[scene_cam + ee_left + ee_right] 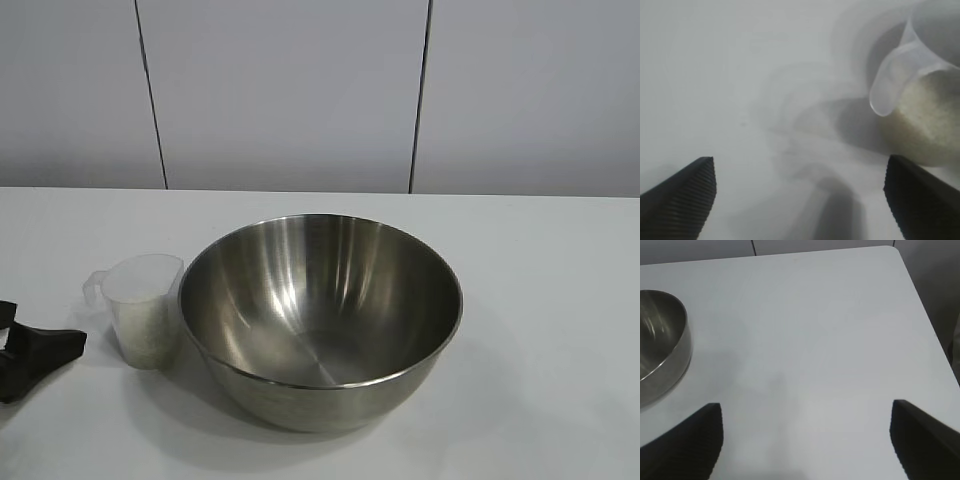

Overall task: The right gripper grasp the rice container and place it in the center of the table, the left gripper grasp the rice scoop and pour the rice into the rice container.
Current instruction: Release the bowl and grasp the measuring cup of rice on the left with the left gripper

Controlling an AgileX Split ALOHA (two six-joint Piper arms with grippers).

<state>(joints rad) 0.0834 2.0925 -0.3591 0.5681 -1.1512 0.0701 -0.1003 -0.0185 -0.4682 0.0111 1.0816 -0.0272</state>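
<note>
Steel dominates mid-desk: the wide shiny stainless-steel mixing bowl (pixel 320 320) sits ready to receive. Touching its left rim stands the small clear plastic cup (pixel 145 308) holding white rice (pixel 932 125). Left claw (pixel 800 197) gapes empty nearby for its handle; right claw (pixel 805 437), also spread, idles beyond the bowl's right.

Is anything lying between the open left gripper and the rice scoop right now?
Nothing: only bare table separates the left gripper from the rice scoop. The exterior view shows that gap at the scoop's handle side; the left wrist view shows white tabletop and the scoop at the upper right.
</note>
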